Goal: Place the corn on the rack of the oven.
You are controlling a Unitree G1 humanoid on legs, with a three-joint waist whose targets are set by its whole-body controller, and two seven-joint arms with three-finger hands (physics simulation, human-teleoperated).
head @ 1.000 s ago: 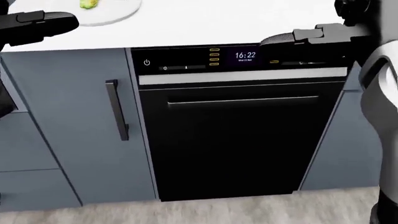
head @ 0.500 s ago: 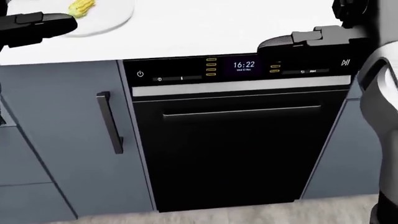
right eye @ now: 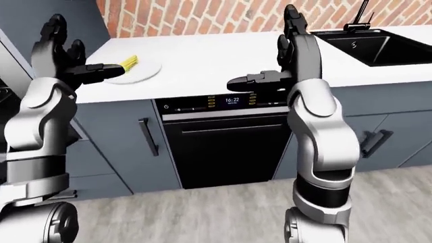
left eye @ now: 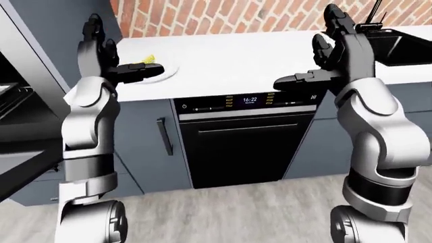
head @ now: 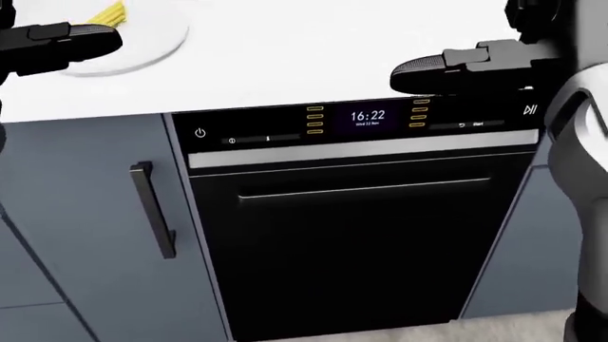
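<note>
Both hands are hanging raised above the counter with fingers spread and holding nothing: the left hand [right eye: 64, 53] is reaching one black finger toward the plate, and the right hand [right eye: 287, 50] is pointing a finger leftward over the white countertop [right eye: 216, 55]. Neither is touching the corn.

That corn [right eye: 128, 62], a small yellow piece, is lying on a round white plate [right eye: 142, 71] near the left end of the countertop in the right-eye view, just beside the left hand's outstretched finger (in the head view the finger is partly covering the plate's near edge).

Below the countertop a black built-in appliance [head: 351, 242] is sitting with its door closed, its control strip showing a clock display [head: 368, 117] reading 16:22. Grey cabinet doors are flanking it, the one at its left carrying a dark vertical handle [head: 152, 206].

At the far left of the left-eye view an open oven cavity with a wire rack [left eye: 16, 96] is showing, well apart from the plate. A black sink [right eye: 368, 43] is sitting at the right, under a red brick wall [right eye: 223, 15].
</note>
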